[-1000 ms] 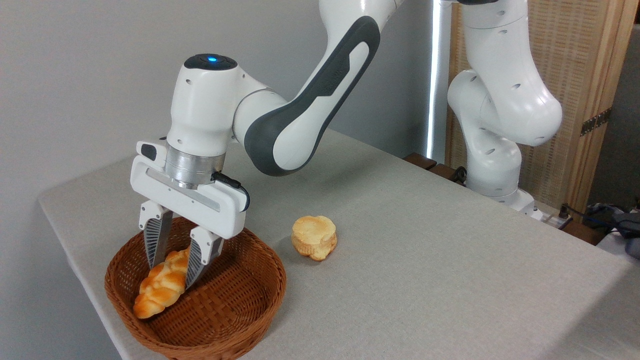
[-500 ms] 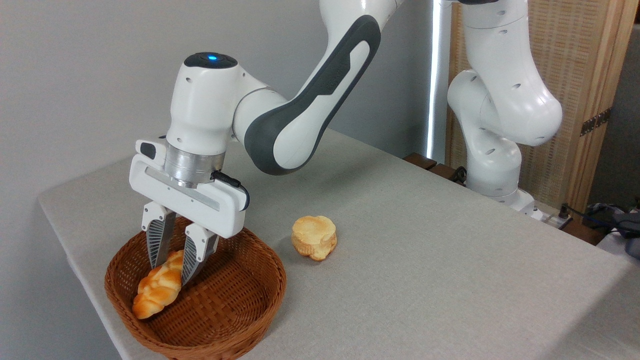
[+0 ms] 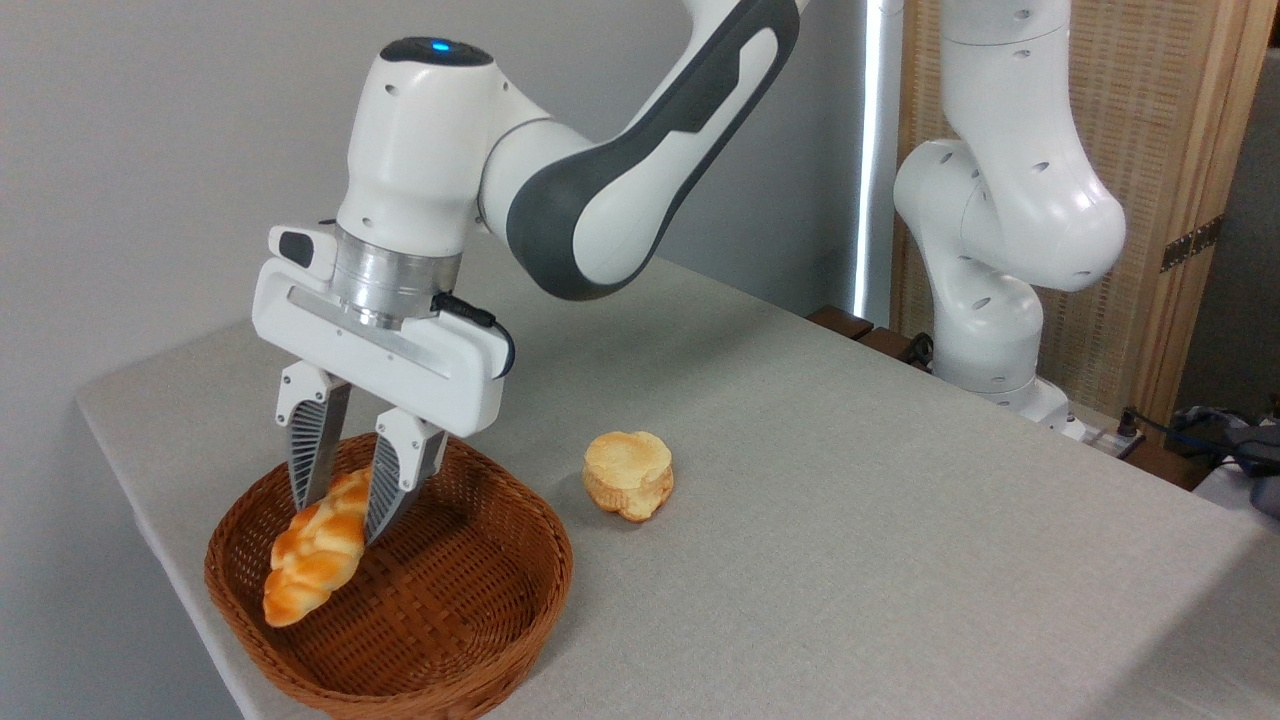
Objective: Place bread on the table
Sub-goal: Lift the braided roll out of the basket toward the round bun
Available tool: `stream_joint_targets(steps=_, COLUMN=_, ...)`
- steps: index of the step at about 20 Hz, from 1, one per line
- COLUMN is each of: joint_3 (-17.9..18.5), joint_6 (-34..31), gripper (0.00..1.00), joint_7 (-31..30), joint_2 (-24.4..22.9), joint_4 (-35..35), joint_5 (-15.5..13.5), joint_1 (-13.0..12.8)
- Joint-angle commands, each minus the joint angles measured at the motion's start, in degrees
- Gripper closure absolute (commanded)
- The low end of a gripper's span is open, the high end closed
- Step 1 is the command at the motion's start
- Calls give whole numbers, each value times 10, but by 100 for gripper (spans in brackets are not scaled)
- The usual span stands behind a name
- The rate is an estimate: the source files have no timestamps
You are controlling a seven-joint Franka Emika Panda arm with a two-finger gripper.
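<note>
fixed camera: gripper [image 3: 338, 520] is pointing down over the basket [image 3: 455, 655], fingers clamped on the upper end of the bread [image 3: 313, 562]; the bread is hanging tilted, its long axis running from the fingers down to the near left, low tip over the basket's left side, looks clear of the weave but cannot tell for sure; table [image 3: 850, 520] is lying open to the right and far side of the basket; the basket's rim is standing between the loaf and that cloth, so the low tip is probably needing more height to clear it; a round bun [image 3: 628, 473] is sitting on the table just right of the basket, well apart from the gripper, worth steering around.
</note>
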Motion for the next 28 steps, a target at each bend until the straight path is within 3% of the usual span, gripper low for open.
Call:
stream_joint_targets(steps=1, joint_3=6, joint_6=-68, gripper=41, joint_7=38, joint_2=-28, joint_4=-5, joint_5=5, joint_1=-5)
stream_joint_targets(steps=4, joint_3=6, joint_6=-129, gripper=41, joint_7=93, joint_2=-42, joint_4=-4, joint_5=4, joint_1=-5)
stream_joint_targets(steps=11, joint_3=0, joint_6=-207, gripper=40, joint_7=106, joint_2=-90, joint_4=-8, joint_5=3, joint_1=-8)
stream_joint_targets(steps=20, joint_3=-1, joint_6=-330, gripper=40, joint_7=172, joint_2=-173, joint_4=-47, joint_5=-1, joint_1=-43)
stream_joint_targets(steps=23, joint_3=-1, joint_6=-360, gripper=37, joint_7=175, joint_2=-185, joint_4=-60, joint_5=-1, joint_1=-65)
stream_joint_targets(steps=26, joint_3=-1, joint_6=-409, gripper=37, joint_7=231, joint_2=-190, joint_4=-64, joint_5=-1, joint_1=-69)
stream_joint_targets(steps=28, joint_3=-1, joint_6=-411, gripper=37, joint_7=232, joint_2=-187, joint_4=-68, joint_5=-1, joint_1=-79)
